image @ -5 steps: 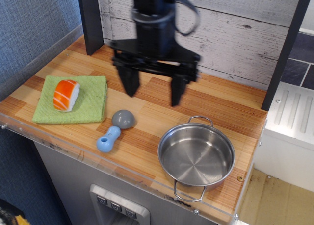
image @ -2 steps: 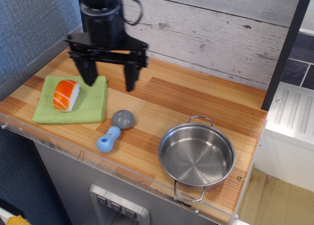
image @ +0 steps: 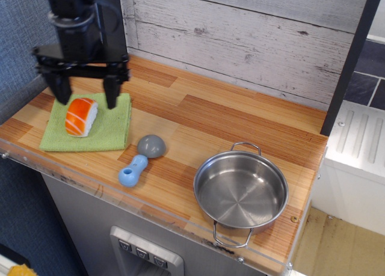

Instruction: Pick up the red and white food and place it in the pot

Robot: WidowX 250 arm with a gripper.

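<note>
The red and white food [image: 80, 116] is a small sushi toy with an orange-red striped top and white base. It lies on a green cloth [image: 111, 128] at the left of the wooden counter. My gripper [image: 86, 99] is open, its two black fingers spread wide just above and behind the food, one on each side of it, not touching it. The pot [image: 241, 191] is a shallow shiny steel pot with two wire loop handles. It stands empty at the front right of the counter, far from the gripper.
A blue and grey mushroom-like toy [image: 142, 158] lies between the cloth and the pot. A dark post [image: 114, 23] stands at the back left. A blue wall runs along the left, and the counter [image: 198, 116] ends at front and right.
My gripper has moved left across the counter, from above the middle to over the green cloth and the food. It stays open. Nothing else has moved.
</note>
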